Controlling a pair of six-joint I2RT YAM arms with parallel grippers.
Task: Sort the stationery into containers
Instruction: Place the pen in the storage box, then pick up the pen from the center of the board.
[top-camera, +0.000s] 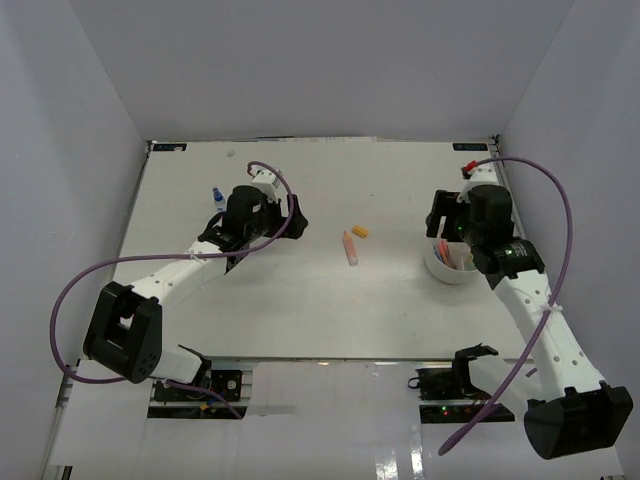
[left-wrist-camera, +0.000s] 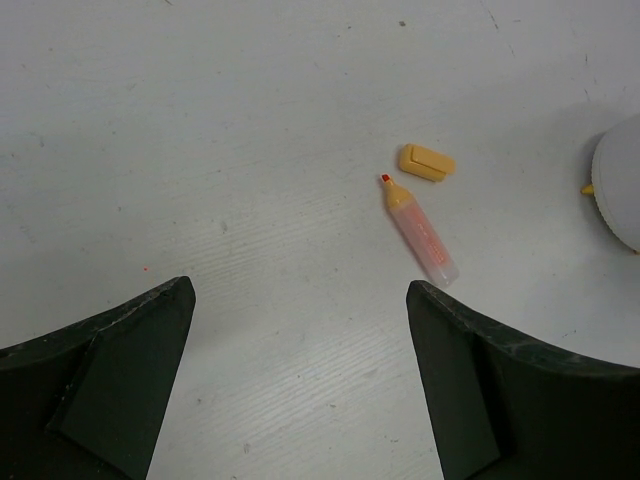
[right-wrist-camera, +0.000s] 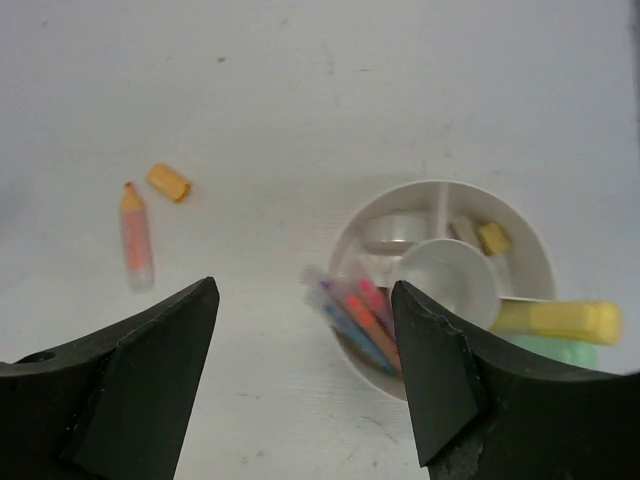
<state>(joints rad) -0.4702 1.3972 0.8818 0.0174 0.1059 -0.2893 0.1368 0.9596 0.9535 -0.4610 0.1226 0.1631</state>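
White tub (right-wrist-camera: 350, 225), lower right of my right wrist view, holds pens (right-wrist-camera: 355, 320). My right gripper (right-wrist-camera: 300, 290) hangs over it, jaws apart, empty. The orange marker (left-wrist-camera: 420, 232) and its loose cap (left-wrist-camera: 427, 161) lie centre-right in my left wrist view, before my left gripper (left-wrist-camera: 300, 290), jaws wide. Judgement: collect these next. Marker print unreadable.

Bright, even, diffuse light falls from above onto the white table (top-camera: 300, 300), which looks almost washed out in the top view. Shadows under the arms there are faint and soft-edged, and pale glare smears the bottom strip of the frame. The left wrist view is fairly sharp: the orange highlighter (left-wrist-camera: 420, 235) casts only a thin shadow, while the left gripper (left-wrist-camera: 300, 288) along the lower edge is near-black with little detail. The right wrist view is soft; the pens (right-wrist-camera: 355, 315) in the white tub (right-wrist-camera: 440, 184) blur together.
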